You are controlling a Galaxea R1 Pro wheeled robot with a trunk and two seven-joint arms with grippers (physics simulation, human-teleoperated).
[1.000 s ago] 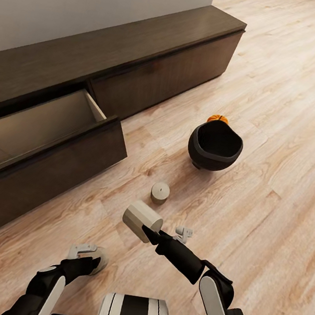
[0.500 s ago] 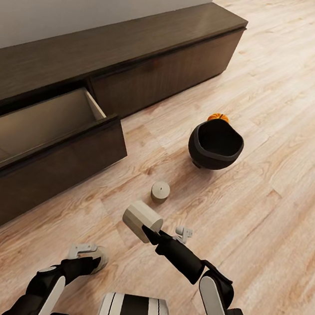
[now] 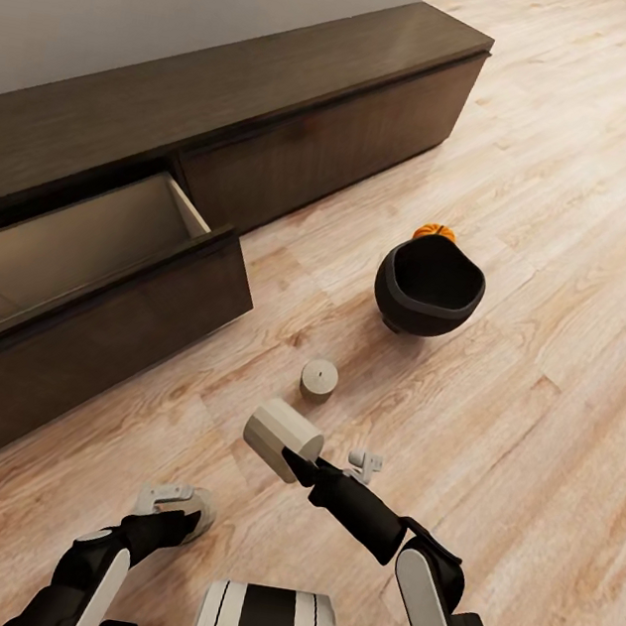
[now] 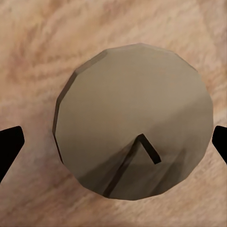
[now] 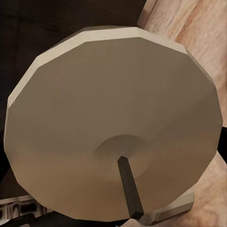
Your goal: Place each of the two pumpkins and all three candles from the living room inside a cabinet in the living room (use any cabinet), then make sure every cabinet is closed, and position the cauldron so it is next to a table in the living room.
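The right gripper [image 3: 293, 459] pinches a candle [image 3: 282, 436] for the open cabinet [image 3: 111, 253] drawer, while the left gripper's [image 3: 174, 505] fingers [image 4: 10, 144] spread around another candle [image 4: 135, 125].

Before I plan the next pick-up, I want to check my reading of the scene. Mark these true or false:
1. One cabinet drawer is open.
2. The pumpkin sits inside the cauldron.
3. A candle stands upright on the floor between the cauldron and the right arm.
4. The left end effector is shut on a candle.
1. True. The cabinet has one drawer pulled out.
2. False. The pumpkin is on the floor behind the cauldron.
3. True. The upright candle stands there, beyond the tilted candle held by the right end effector.
4. False. The left end effector is open, its fingertips apart on either side of a third candle.
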